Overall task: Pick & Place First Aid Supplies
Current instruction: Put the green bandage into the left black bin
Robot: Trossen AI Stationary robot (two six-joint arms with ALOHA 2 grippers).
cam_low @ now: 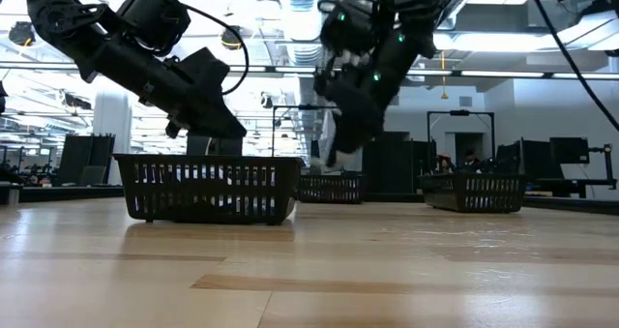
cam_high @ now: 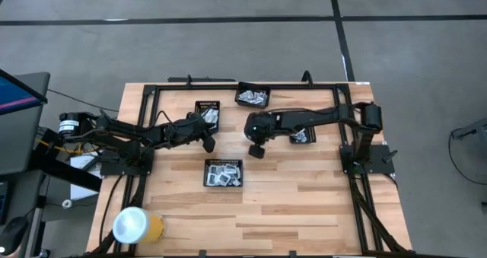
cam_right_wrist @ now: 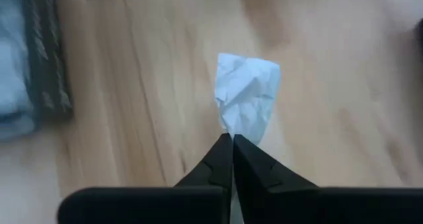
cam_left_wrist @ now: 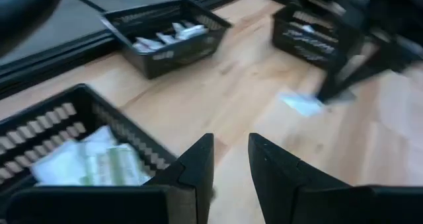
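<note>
The right gripper [cam_right_wrist: 232, 139] has its two dark fingers pressed together on a small crumpled white packet [cam_right_wrist: 248, 92], held above the bare wooden table [cam_high: 304, 197] near the middle. The left gripper [cam_left_wrist: 231, 151] hangs at about nine o'clock from it, fingers a little apart and holding nothing, beside a black mesh tray [cam_left_wrist: 39, 118] of pale green-white packets [cam_left_wrist: 92, 163].

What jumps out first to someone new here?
The right gripper, jaws shut on a crumpled white packet, held above the table's middle. Then the four black mesh trays, the nearest full of packets. A yellow cup sits at the near left corner.
</note>
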